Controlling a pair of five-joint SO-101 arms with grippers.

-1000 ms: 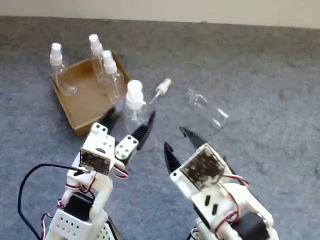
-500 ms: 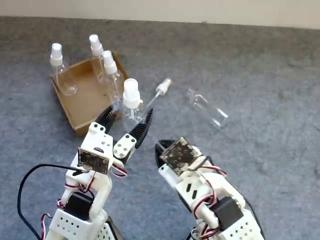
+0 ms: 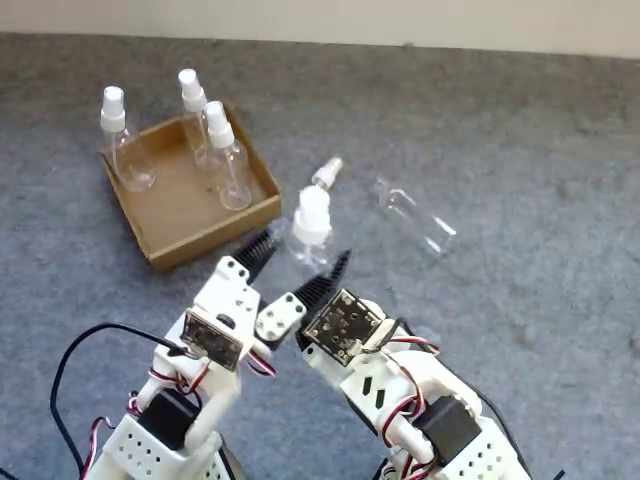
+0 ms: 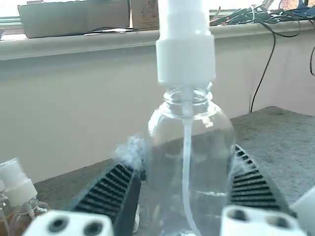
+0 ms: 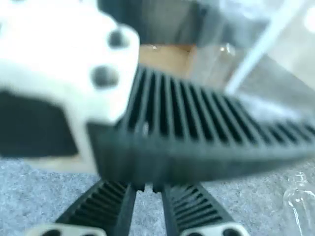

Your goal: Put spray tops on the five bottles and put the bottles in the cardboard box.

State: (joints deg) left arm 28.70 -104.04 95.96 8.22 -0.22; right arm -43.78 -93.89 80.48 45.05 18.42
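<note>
My left gripper (image 3: 298, 255) is shut on a clear bottle (image 3: 309, 243) with a white spray top (image 4: 186, 54), held upright just right of the cardboard box (image 3: 180, 205). Three capped bottles (image 3: 228, 165) stand in or against the box. On the carpet, a loose spray top (image 3: 326, 172) lies beyond the held bottle, and a capless bottle (image 3: 416, 217) lies on its side further right. My right arm (image 3: 345, 325) sits close behind the left gripper's right finger. In the right wrist view, my right gripper (image 5: 147, 201) is shut on nothing, with that ribbed finger (image 5: 197, 132) crossing just ahead.
Grey carpet covers the table, with open room on the right and far side. A pale wall runs along the back edge. The two arms' bases crowd the near edge, and a black cable (image 3: 70, 350) loops at the near left.
My left gripper has carried the capped bottle to the right, away from the box corner. My right gripper has gone from open to shut and swung left, up against the left gripper.
</note>
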